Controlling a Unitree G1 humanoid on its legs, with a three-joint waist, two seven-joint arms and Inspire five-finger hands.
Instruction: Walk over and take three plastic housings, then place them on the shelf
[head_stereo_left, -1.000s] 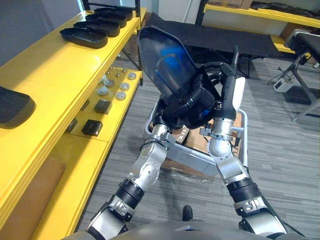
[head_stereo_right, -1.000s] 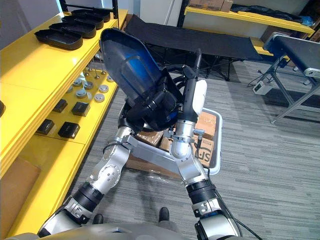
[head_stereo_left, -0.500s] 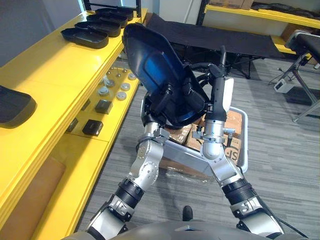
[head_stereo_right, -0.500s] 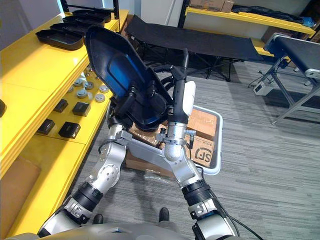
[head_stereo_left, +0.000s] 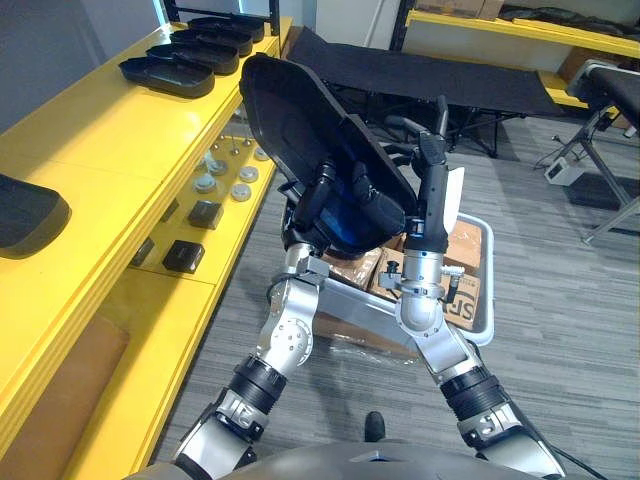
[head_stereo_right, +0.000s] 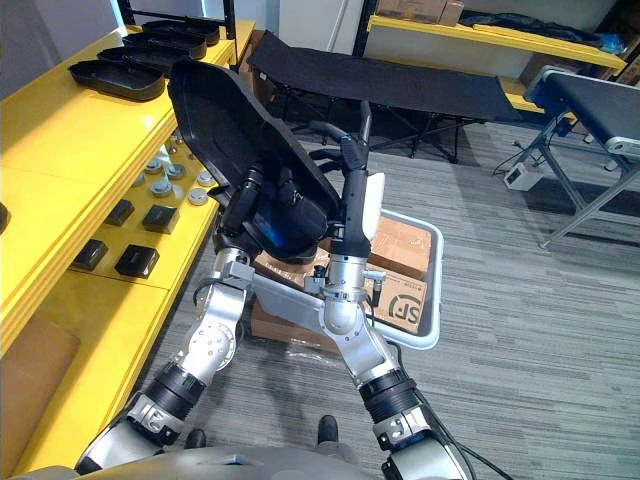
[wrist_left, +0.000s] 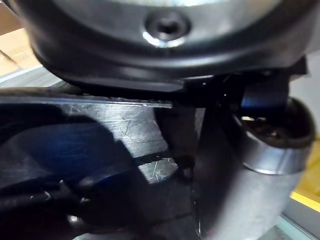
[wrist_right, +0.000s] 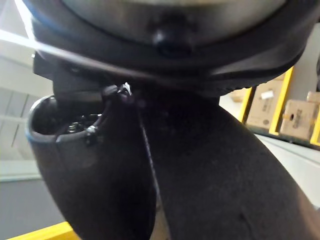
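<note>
A large black plastic housing (head_stereo_left: 290, 110) is held up tilted in front of me, its hollow side toward the yellow shelf (head_stereo_left: 100, 140) on my left. My left hand (head_stereo_left: 340, 200) grips the housing's lower end with its fingers curled over the edge. My right hand (head_stereo_left: 432, 175) stands upright with one finger pointing up and others partly bent toward the housing's right edge, a white cover on its outer side. The housing's glossy black surface (wrist_left: 100, 145) lies close before the left wrist. Several more black housings (head_stereo_left: 170, 70) lie in a row at the far end of the shelf top.
Another black housing (head_stereo_left: 25, 210) lies on the shelf top at the near left. The lower shelf holds small black boxes (head_stereo_left: 205, 212) and metal discs (head_stereo_left: 225, 175). A grey crate (head_stereo_left: 480, 315) with cardboard boxes sits on the floor under my arms. A black cot (head_stereo_left: 450, 85) stands behind.
The housing has swung left toward the shelf and tipped further over. My left hand's fingers have curled round its lower end. The right hand has moved left with it.
</note>
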